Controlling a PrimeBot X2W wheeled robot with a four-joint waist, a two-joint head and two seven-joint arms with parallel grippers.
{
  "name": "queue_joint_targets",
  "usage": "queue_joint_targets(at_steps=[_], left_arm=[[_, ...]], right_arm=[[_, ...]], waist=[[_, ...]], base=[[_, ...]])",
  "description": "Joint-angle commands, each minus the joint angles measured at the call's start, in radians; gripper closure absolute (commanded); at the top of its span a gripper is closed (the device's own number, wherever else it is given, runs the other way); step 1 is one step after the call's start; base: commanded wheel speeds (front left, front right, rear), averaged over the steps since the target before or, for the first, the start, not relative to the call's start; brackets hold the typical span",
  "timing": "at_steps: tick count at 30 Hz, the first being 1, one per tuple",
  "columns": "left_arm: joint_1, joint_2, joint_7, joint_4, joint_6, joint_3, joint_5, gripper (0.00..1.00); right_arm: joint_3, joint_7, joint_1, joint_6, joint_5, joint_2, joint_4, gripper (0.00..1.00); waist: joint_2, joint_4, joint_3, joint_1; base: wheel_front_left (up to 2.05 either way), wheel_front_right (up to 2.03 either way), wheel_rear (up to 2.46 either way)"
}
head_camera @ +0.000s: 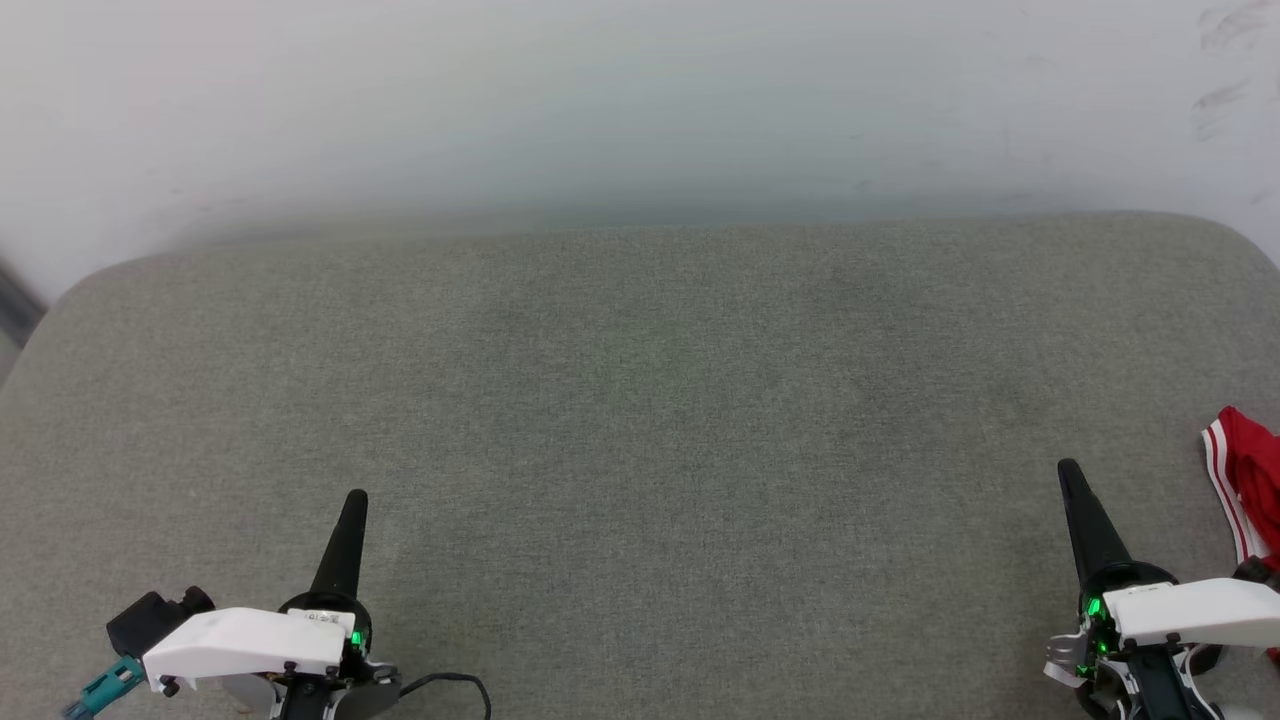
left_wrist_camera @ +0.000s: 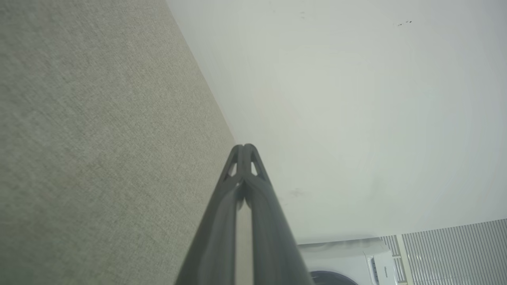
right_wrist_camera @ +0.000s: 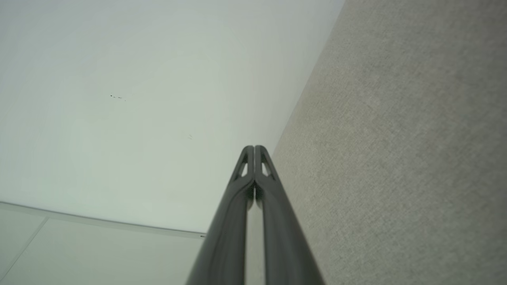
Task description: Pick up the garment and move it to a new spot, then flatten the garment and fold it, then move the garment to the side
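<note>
Grey-green fabric surface [head_camera: 640, 400], plain white wall [head_camera: 600, 100] behind, white appliance [left_wrist_camera: 348, 261]

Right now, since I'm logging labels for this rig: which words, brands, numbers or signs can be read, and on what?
Nothing reads clearly.
White appliance: a small brand word on its front, too small to read.
Left gripper: a small white sticker at its base, print too small to read.
Garment: the red fold with striped trim in sight bears no lettering.
</note>
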Motion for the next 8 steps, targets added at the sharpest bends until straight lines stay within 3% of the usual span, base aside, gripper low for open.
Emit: queue_joint_targets(at_steps=[1,8], left_arm=[[-0.019,0.001,0.007,0.000,-0.004,0.006,-0.027,1.00],[-0.026,-0.001,0.021,0.007,-0.004,0.011,-0.076,1.00]], right_arm=[[-0.004,0.006,-0.018,0.000,0.027,0.003,-0.002,1.00],[-0.008,0.019,-0.021,0.000,0.077,0.004,0.001,1.00]], waist=[[0.0000,0.000,-0.001,0.0000],[0.0000,0.000,-0.004,0.0000]], base=[[0.00,0.00,0.00],[0.00,0.00,0.00]])
